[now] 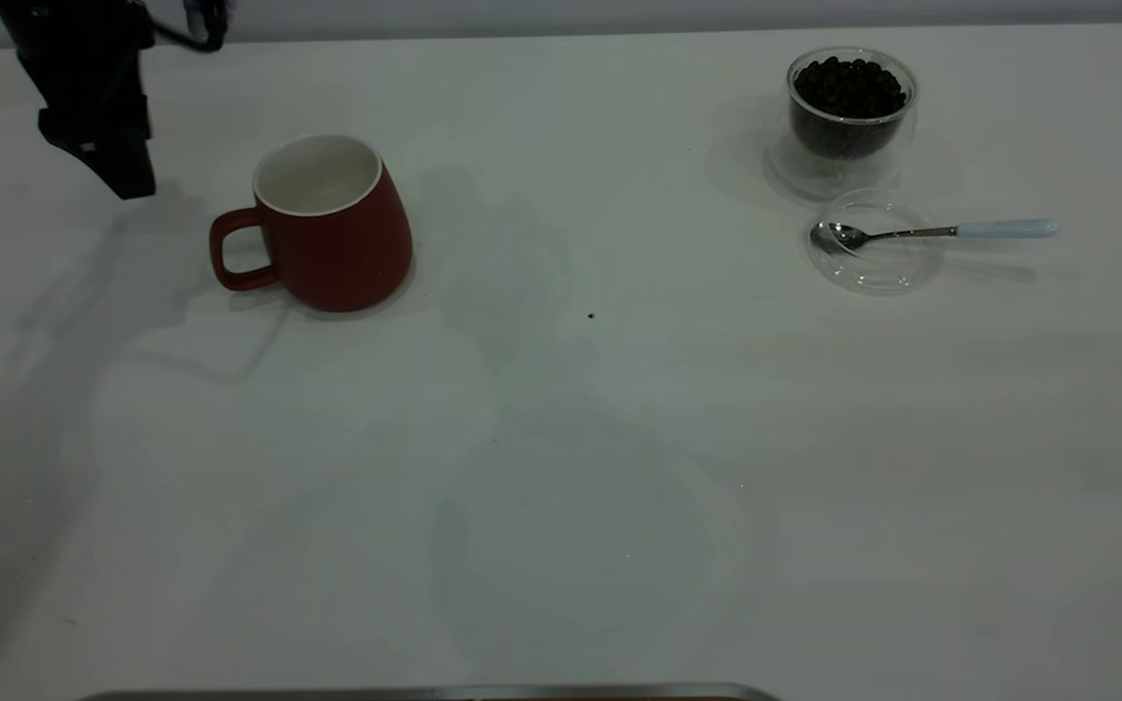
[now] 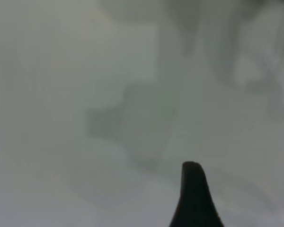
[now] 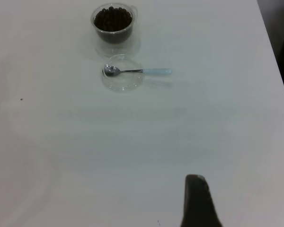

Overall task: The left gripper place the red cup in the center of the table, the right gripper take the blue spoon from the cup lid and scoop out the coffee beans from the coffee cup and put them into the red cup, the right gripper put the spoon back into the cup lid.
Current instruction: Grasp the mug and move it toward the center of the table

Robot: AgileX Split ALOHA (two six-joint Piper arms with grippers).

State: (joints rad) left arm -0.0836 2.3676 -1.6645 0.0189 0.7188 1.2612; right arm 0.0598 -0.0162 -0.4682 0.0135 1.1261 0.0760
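Your left gripper [image 1: 118, 166] hangs at the far left of the table [image 1: 561, 467], holding nothing. The red cup [image 1: 327, 224] stands just to the right of its fingers, handle turned toward them, but not touching. From its wrist view you get one dark fingertip [image 2: 194, 194] over blurred table, so whether the fingers are spread or closed, I cannot tell.

You are on the first step: the cup sits left of centre and needs gripping and carrying to the middle. That calls for lowering onto the rim or handle squarely.

Your right gripper [image 3: 196, 201] waits well back from the spoon [image 1: 941, 232], lying with its bowl in the clear lid [image 1: 875, 255]; its opening is probably unreadable too. Beyond the lid stands the glass of beans [image 1: 850, 107].
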